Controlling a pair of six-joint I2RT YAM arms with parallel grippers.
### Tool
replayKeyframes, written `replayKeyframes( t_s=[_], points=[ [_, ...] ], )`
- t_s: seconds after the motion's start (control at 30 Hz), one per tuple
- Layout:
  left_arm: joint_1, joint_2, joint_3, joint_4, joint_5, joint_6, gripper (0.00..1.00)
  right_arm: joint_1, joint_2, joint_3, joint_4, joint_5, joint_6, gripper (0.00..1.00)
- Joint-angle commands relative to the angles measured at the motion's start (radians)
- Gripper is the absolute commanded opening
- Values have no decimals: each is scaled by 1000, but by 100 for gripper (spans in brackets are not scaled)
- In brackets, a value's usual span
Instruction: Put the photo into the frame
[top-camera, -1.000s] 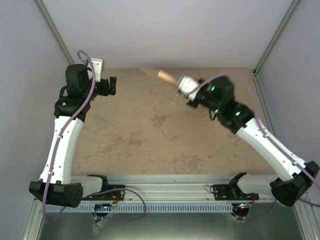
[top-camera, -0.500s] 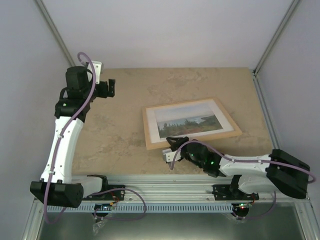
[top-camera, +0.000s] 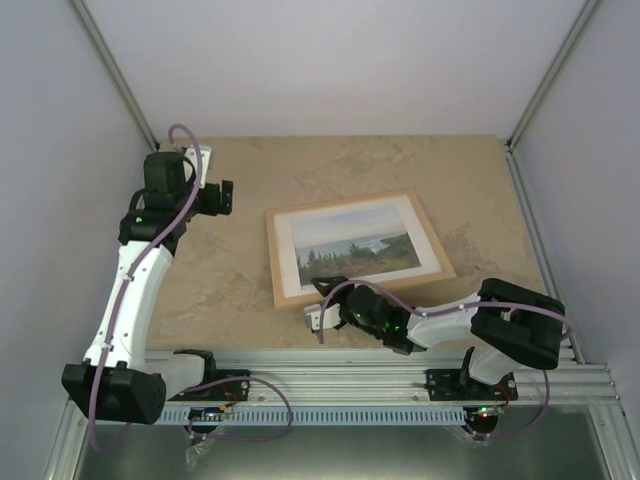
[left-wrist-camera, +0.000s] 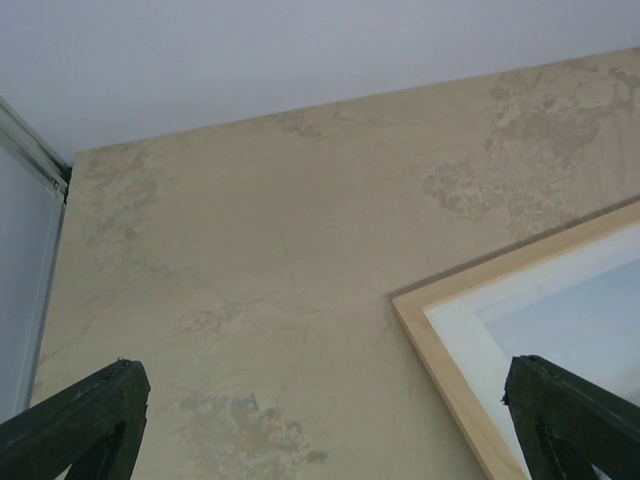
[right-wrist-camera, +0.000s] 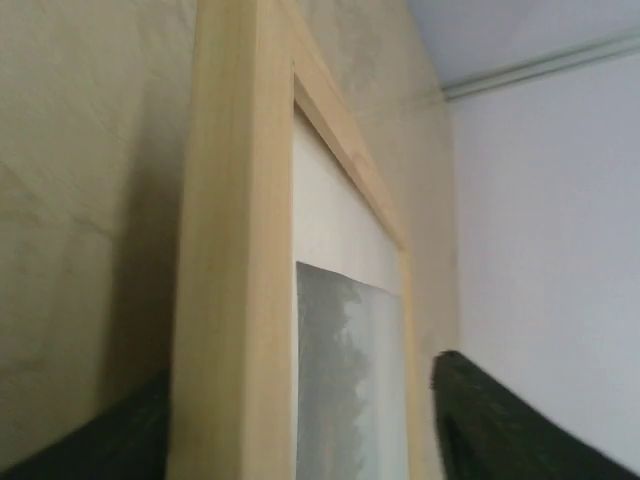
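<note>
Frame (right-wrist-camera: 225, 250) of pale, smooth, matt wood; photo (top-camera: 350, 248) of paper; table (top-camera: 230, 280) with mottled, matt, stone-like finish.

Frame (top-camera: 340, 203) blocks centre, right tool (top-camera: 320, 286) at edge, room left

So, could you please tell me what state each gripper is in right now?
Left gripper: open, holding nothing.
Right gripper: jaws straddle the near edge of the frame; it is open, not gripping.
</note>
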Motion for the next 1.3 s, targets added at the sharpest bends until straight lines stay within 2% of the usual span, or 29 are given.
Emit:
replayKeyframes(
  t_s=[0.0,0.07,0.1,0.17,0.27,0.47,0.7,0.83,0.97,1.1,1.27],
  points=[
    [6,-21,-32,-3,-11,16,99,12,-3,99,-185,-151,156,76],
    [6,-12,-29,-7,1,19,99,12,-40,145,-356,-234,181,95],
    [6,-1,-25,-11,9,21,99,10,-62,164,-426,-278,198,97],
    [6,32,-11,-19,35,25,100,-4,-102,217,-593,-407,220,98],
    [5,96,16,-34,74,27,99,-89,-146,339,-827,-597,272,98],
    [5,200,-2,-31,181,13,99,-415,-112,618,-1178,-880,439,98],
    [6,299,-104,-16,274,64,99,-783,-51,719,-1367,-950,483,97],
    [5,365,-161,-32,312,86,91,-980,55,784,-1459,-992,514,96],
    [4,426,-211,-39,347,86,83,-1127,187,852,-1525,-1014,580,94],
    [4,489,-230,-32,381,80,77,-1208,286,891,-1517,-982,660,91],
    [4,581,-205,-30,405,85,69,-1233,412,932,-1533,-935,691,90]
  ],
)
